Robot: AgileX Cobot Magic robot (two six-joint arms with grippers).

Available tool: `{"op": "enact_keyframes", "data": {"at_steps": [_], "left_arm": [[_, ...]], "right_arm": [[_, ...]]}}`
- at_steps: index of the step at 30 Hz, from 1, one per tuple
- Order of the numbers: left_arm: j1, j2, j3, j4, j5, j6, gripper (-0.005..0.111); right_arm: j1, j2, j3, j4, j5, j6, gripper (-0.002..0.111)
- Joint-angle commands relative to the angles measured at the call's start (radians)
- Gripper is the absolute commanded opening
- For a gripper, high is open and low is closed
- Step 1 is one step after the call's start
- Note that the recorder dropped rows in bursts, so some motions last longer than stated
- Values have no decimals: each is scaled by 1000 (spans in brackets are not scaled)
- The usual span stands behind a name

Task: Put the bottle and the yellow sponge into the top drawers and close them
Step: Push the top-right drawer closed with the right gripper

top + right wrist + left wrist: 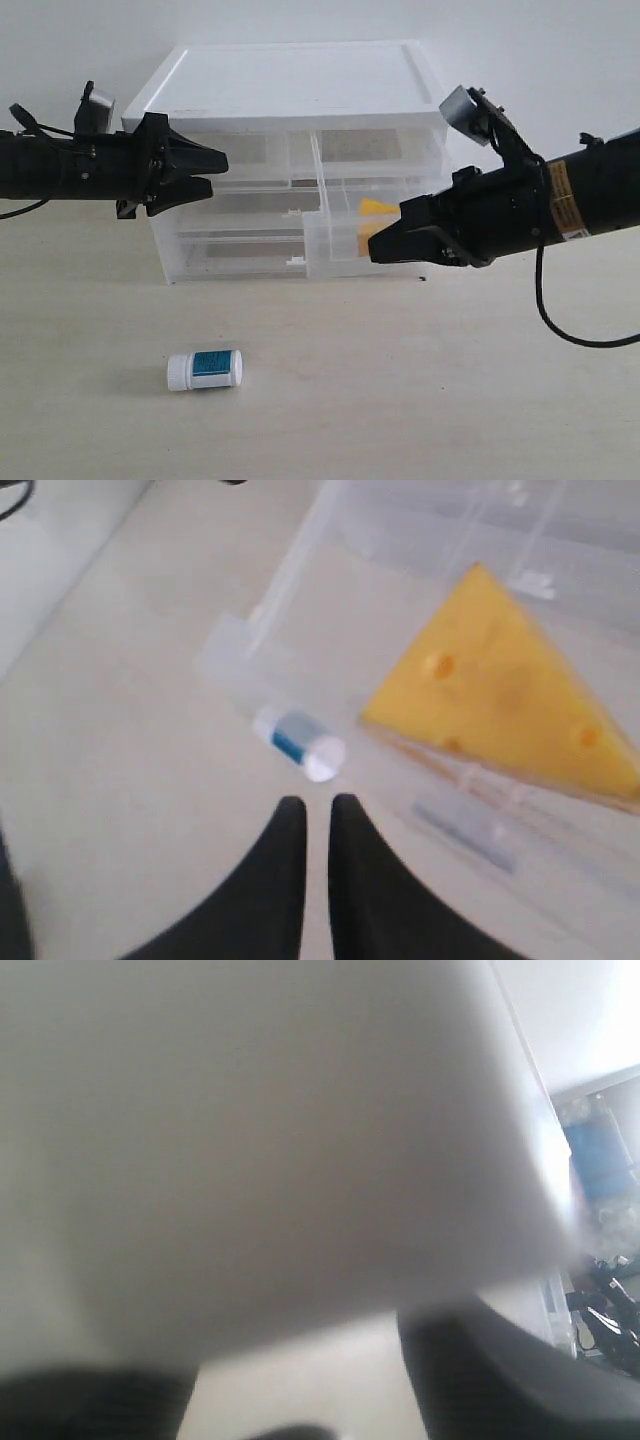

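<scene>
1 bottle (204, 369) on table (450, 400) | 1 yellow sponge (372, 208) in open drawer (335, 245)

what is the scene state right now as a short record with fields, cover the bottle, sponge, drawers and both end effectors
bottle: lying on its side on the table, in front of the cabinet, in no drawer
yellow sponge: inside the right top drawer
right top drawer: pulled out
left top drawer: looks pushed in
left end effector: open, empty, by the left top drawer's front
right end effector: fingers nearly together, empty, at the open drawer's front
not yet done: bottle stowed, right drawer closed
</scene>
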Motion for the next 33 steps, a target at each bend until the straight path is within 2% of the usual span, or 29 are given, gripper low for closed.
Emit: {"op": "enact_keyframes", "data": {"at_steps": [1, 8, 15, 19, 21, 25, 26, 29, 33], "left_arm": [[8, 8, -17, -58, -100, 19, 54], [8, 8, -17, -58, -107, 24, 54], [8, 8, -17, -58, -107, 24, 54], [8, 8, -17, -56, -106, 24, 54], [8, 8, -17, -55, -106, 24, 54], [8, 8, -17, -55, -106, 24, 54], [8, 8, -17, -52, -105, 24, 54], [8, 8, -17, -53, -97, 22, 54], [8, 8, -17, -50, -90, 22, 54]], "right_arm": [[0, -5, 0, 4, 184, -34, 4], [0, -5, -7, 397, 106, -326, 4], [0, -5, -71, 582, 147, -417, 4], [0, -7, -89, 464, 49, -259, 4], [0, -7, -104, 328, -69, -116, 4], [0, -7, -110, 73, -214, -22, 4], [0, -7, -110, 14, -211, 2, 4], [-3, -5, -89, 4, -155, 29, 4], [21, -5, -70, 4, 72, 42, 4]]}}
